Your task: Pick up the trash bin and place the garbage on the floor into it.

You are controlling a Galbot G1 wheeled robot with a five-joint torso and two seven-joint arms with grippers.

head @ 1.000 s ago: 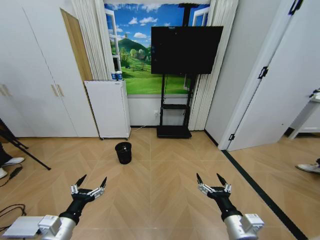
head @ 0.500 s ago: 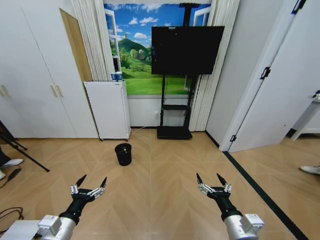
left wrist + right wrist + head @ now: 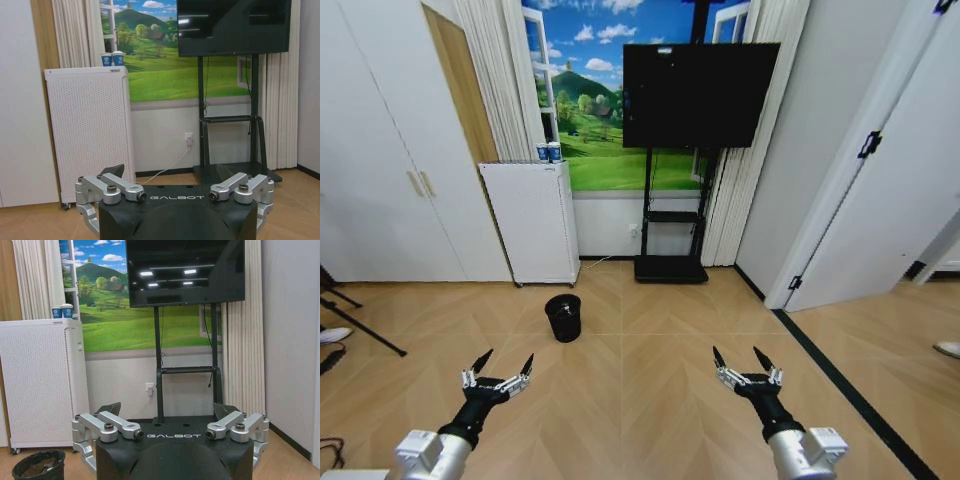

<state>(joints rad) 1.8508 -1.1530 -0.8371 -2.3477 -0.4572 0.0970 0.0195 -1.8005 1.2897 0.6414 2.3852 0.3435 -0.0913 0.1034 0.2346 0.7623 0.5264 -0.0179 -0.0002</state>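
The trash bin point(image 3: 563, 317) is small, round and black, and stands on the herringbone wooden floor point(image 3: 640, 370) ahead of me, a little left of centre, in front of the white appliance. The right wrist view also catches the trash bin point(image 3: 39, 465). My left gripper point(image 3: 501, 366) is open, held low at the front left, well short of the bin. On the front right my right gripper point(image 3: 744, 362) is open too, with nothing in it. The garbage is out of view.
A tall white perforated appliance point(image 3: 531, 222) with two blue cups point(image 3: 549, 152) on top stands against the back wall. Right of it is a television on a black stand point(image 3: 672, 267). White cupboard doors point(image 3: 380, 170) line the left, a white door point(image 3: 880, 190) the right.
The whole head view has shifted: the bin and the back wall now sit closer and slightly lower, so the camera has moved forward. Both grippers hold the same open pose.
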